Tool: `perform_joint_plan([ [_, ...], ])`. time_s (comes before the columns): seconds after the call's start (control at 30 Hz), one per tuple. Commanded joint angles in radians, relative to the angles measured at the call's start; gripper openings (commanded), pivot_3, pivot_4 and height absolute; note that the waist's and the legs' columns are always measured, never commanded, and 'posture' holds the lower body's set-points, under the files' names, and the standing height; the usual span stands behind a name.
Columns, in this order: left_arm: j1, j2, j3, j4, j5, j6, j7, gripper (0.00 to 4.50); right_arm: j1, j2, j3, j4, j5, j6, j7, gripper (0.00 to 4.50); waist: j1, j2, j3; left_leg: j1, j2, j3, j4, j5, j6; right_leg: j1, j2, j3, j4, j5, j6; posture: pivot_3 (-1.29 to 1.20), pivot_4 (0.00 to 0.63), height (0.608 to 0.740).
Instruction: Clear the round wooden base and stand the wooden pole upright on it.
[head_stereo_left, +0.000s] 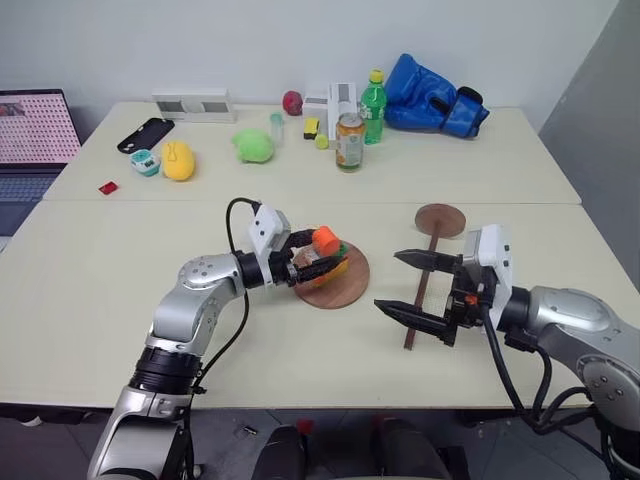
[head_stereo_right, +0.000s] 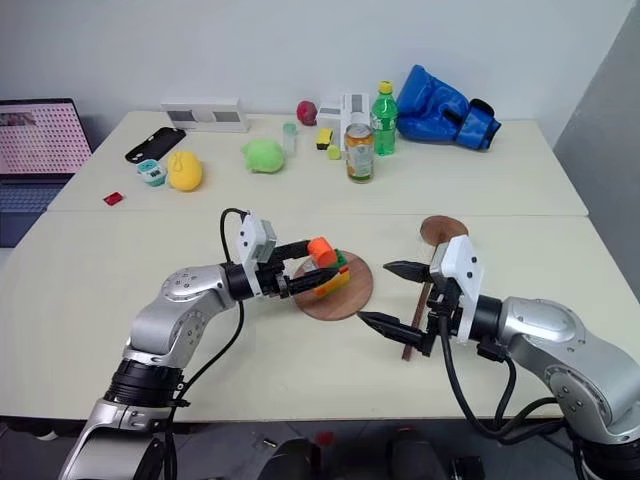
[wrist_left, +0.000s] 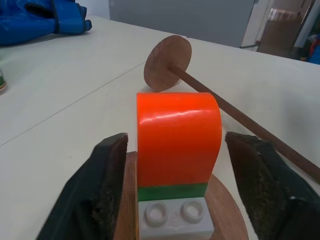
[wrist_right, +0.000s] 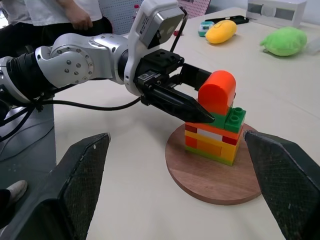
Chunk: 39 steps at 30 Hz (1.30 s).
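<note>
Brick tower (wrist_right: 216, 125) on round wooden base (wrist_right: 210, 175), between left jaws.

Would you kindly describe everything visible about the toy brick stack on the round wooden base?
The toy brick stack stands upright on the round wooden base, off its centre. Plastic layers: yellow, orange, white, red, then green, topped by a rounded orange block. The left gripper has its fingers on either side of that top block, with small gaps showing.

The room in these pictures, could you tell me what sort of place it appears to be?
Probably an office or lab used for robot trials: pale tables pushed together, an open laptop at the edge, and assorted props such as a soda can and blue boxing gloves.
</note>
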Motion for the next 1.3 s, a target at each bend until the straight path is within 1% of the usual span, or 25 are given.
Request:
perform_joint_plan([
  [0.03, -0.023, -0.010, 0.007, -0.011, 0.005, -0.020, -0.009, 2.33, 0.017, -0.006, -0.021, -0.034, -0.009, -0.041, 0.008, 4.50, 0.001, 0.000, 0.000, 0.000, 0.000, 0.000, 0.000, 0.000, 0.000, 0.000, 0.000, 0.000, 0.000, 0.000, 0.000, 0.00, 0.150, 0.740],
  [0.1, -0.023, -0.011, 0.007, -0.010, 0.007, -0.021, -0.012, 1.84, 0.023, -0.009, -0.020, -0.031, -0.014, -0.049, 0.009, 4.50, 0.001, 0.000, 0.000, 0.000, 0.000, 0.000, 0.000, 0.000, 0.000, 0.000, 0.000, 0.000, 0.000, 0.000, 0.000, 0.00, 0.150, 0.740],
  [0.2, -0.024, -0.014, 0.010, -0.008, 0.007, -0.018, -0.011, 1.50, 0.023, -0.009, -0.025, -0.026, -0.014, -0.055, 0.009, 4.50, 0.001, 0.000, 0.000, 0.000, 0.000, 0.000, 0.000, 0.000, 0.000, 0.000, 0.000, 0.000, 0.000, 0.000, 0.000, 0.00, 0.150, 0.740],
  [0.4, -0.026, -0.017, 0.023, -0.013, 0.000, -0.005, 0.004, 1.50, -0.017, -0.005, -0.030, 0.003, -0.011, -0.057, 0.004, 4.50, 0.001, 0.000, 0.000, 0.000, 0.000, 0.000, 0.000, 0.000, 0.000, 0.000, 0.000, 0.000, 0.000, 0.000, 0.000, 0.00, 0.150, 0.740],
  [0.57, -0.096, -0.010, 0.104, 0.025, -0.023, 0.021, 0.069, 1.50, -0.070, 0.010, -0.014, 0.012, 0.008, -0.040, -0.005, 4.50, 0.001, 0.000, 0.000, 0.000, 0.000, 0.000, 0.000, 0.000, 0.000, 0.000, 0.000, 0.000, 0.000, 0.000, 0.000, 0.00, 0.150, 0.740],
  [0.7, -0.161, 0.004, 0.161, 0.102, -0.005, 0.001, 0.112, 1.50, -0.108, 0.022, -0.002, 0.020, 0.015, -0.028, -0.008, 4.50, 0.001, 0.000, 0.000, 0.000, 0.000, 0.000, 0.000, 0.000, 0.000, 0.000, 0.000, 0.000, 0.000, 0.000, 0.000, 0.00, 0.150, 0.740],
  [0.8, -0.227, 0.017, 0.214, 0.208, 0.026, -0.050, 0.175, 1.50, -0.147, 0.037, 0.011, 0.027, 0.022, -0.017, -0.018, 4.50, 0.000, 0.000, 0.000, 0.000, 0.000, 0.000, 0.000, 0.000, 0.000, 0.000, 0.000, 0.000, 0.000, 0.000, 0.000, 0.00, 0.150, 0.740],
  [0.9, -0.302, 0.039, 0.256, 0.370, 0.079, -0.130, 0.265, 1.50, -0.191, 0.055, 0.028, 0.037, 0.026, -0.007, -0.026, 4.50, -0.001, -0.001, 0.000, -0.001, 0.000, -0.001, 0.000, 0.000, 0.000, -0.001, 0.000, -0.001, 0.000, 0.000, 0.000, 0.00, 0.150, 0.740],
  [1.07, -0.444, 0.055, 0.346, 0.660, 0.109, -0.228, 0.441, 1.50, -0.255, 0.080, 0.043, 0.047, 0.036, 0.012, -0.042, 4.50, 0.000, -0.001, 0.000, -0.003, 0.000, -0.001, 0.001, 0.000, 0.000, -0.002, 0.000, -0.002, 0.000, 0.000, 0.000, 0.00, 0.150, 0.740],
  [1.13, -0.479, 0.064, 0.358, 0.757, 0.128, -0.270, 0.483, 1.50, -0.275, 0.089, 0.046, 0.050, 0.035, 0.020, -0.051, 4.50, -0.001, -0.001, 0.001, -0.005, 0.000, -0.002, 0.001, 0.000, 0.000, -0.003, 0.000, -0.003, -0.001, 0.000, 0.000, 0.00, 0.150, 0.740],
  [1.23, -0.508, 0.070, 0.360, 0.845, 0.151, -0.323, 0.498, 1.50, -0.291, 0.095, 0.051, 0.053, 0.026, 0.023, -0.062, 4.50, -0.003, -0.001, 0.000, -0.007, -0.001, -0.003, 0.001, 0.000, 0.000, -0.005, 0.000, -0.004, -0.001, 0.000, 0.000, 0.00, 0.150, 0.740],
  [1.3, -0.524, 0.074, 0.363, 0.918, 0.168, -0.359, 0.527, 1.50, -0.310, 0.099, 0.066, 0.064, -0.021, 0.023, -0.099, 4.50, -0.006, -0.001, 0.000, -0.009, -0.001, -0.003, 0.001, 0.000, 0.000, -0.007, -0.001, -0.004, 0.000, 0.000, 0.000, 0.00, 0.150, 0.740],
])
